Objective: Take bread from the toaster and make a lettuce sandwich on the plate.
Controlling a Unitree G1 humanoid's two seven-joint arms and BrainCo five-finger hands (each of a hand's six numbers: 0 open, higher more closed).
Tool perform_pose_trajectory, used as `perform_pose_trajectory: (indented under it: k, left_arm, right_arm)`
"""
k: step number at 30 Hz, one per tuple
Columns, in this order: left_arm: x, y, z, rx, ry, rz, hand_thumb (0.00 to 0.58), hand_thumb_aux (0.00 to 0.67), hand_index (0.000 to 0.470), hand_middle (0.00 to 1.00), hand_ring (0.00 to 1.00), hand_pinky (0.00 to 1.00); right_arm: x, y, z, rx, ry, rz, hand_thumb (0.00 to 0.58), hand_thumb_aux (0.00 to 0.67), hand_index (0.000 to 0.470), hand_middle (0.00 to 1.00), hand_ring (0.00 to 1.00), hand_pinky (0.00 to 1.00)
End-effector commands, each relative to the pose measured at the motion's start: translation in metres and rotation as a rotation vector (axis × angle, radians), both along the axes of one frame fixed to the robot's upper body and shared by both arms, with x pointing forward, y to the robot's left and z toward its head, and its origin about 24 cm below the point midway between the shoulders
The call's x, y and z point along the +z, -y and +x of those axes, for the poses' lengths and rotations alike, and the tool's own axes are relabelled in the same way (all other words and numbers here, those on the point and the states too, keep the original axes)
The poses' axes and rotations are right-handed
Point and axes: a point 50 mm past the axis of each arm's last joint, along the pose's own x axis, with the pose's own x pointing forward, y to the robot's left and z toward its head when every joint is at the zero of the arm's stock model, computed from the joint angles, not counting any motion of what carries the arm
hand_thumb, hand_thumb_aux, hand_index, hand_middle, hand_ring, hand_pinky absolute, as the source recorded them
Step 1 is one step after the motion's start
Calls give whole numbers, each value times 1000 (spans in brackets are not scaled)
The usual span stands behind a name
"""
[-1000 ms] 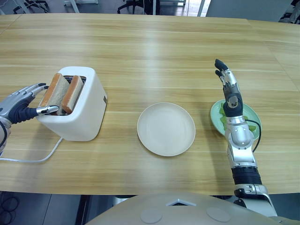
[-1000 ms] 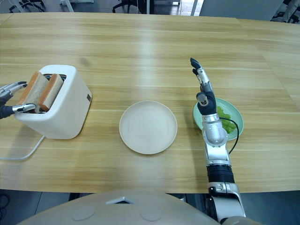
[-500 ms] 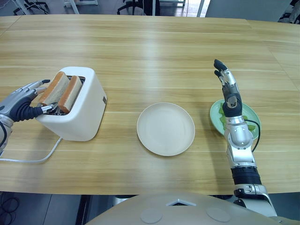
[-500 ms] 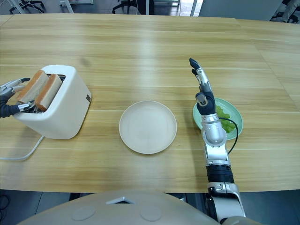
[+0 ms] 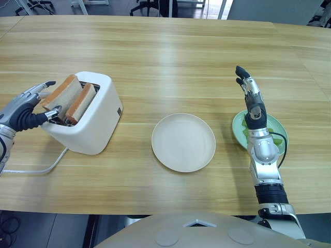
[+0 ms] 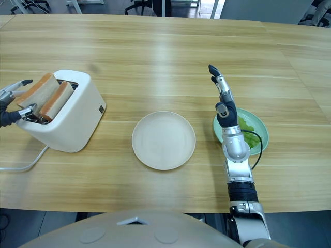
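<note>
A white toaster [image 5: 95,126] stands at the left of the table, tipped to the right, with two slices of bread sticking out of its slots. My left hand [image 5: 21,112] is nearly open at the left slice [image 5: 61,92], fingers along its left side and thumb at its near side. The right slice [image 5: 80,102] leans beside it. An empty cream plate [image 5: 183,142] lies in the middle. My right hand [image 5: 252,102] stands upright and open above the left rim of a green bowl [image 5: 278,125] holding lettuce [image 6: 252,138].
The toaster's white cord [image 5: 36,168] trails off toward the near left table edge. Bare wood stretches behind the toaster, plate and bowl. Chair bases stand beyond the far edge.
My left hand closed slightly on the left slice and drew it up and leftward. The toaster tipped and slid slightly to the right. The right hand stayed put.
</note>
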Motion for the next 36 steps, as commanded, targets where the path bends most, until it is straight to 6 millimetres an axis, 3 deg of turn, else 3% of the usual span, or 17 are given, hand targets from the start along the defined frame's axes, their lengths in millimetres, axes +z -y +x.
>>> perform_pose_trajectory:
  k: [1, 4, 5, 6, 7, 8, 9, 10, 24, 28, 36]
  left_arm:
    - [16, 8, 1, -45, 86, -95, 580, 670, 460, 0, 0, 0]
    - [24, 10, 0, -57, 120, -159, 580, 670, 460, 75, 75, 75]
    - [26, 11, -1, -62, 133, -183, 580, 670, 460, 216, 216, 216]
    - [28, 11, -1, -69, 141, -203, 580, 670, 460, 216, 216, 216]
    - [30, 11, -2, -74, 147, -222, 580, 670, 460, 341, 341, 341]
    - [31, 11, -2, -75, 152, -235, 580, 670, 460, 714, 714, 714]
    - [32, 11, -2, -72, 158, -245, 580, 670, 460, 714, 714, 714]
    - [32, 10, -2, -68, 161, -253, 580, 670, 460, 1000, 1000, 1000]
    - [52, 18, 4, -186, 249, -530, 580, 670, 460, 1000, 1000, 1000]
    - [64, 20, 7, -227, 289, -619, 580, 670, 460, 1000, 1000, 1000]
    - [84, 34, 15, -317, 335, -683, 580, 670, 460, 1000, 1000, 1000]
  right_arm:
    - [-2, 1, -1, -1, -15, 2, 0, 0, 0, 0, 0, 0]
    - [-3, 1, 0, -1, -15, 1, 0, 0, 0, 0, 0, 0]
    - [-3, 1, 0, -1, -15, 1, 0, 0, 0, 0, 0, 0]
    - [-3, 1, 0, -1, -15, 1, 0, 0, 0, 0, 0, 0]
    - [-3, 1, 0, -1, -15, 1, 0, 0, 0, 0, 0, 0]
    - [-3, 1, 0, -1, -15, 1, 0, 0, 0, 0, 0, 0]
    - [-3, 1, 0, 0, -15, 0, 0, 0, 0, 0, 0, 0]
    - [-3, 1, 0, 0, -15, 0, 0, 0, 0, 0, 0, 0]
    - [1, 12, 1, -39, -7, -21, 0, 0, 0, 0, 0, 0]
    - [5, 33, 1, -133, -1, -80, 0, 0, 0, 0, 0, 0]
    - [16, 99, -6, -464, -10, -476, 0, 0, 0, 0, 0, 0]
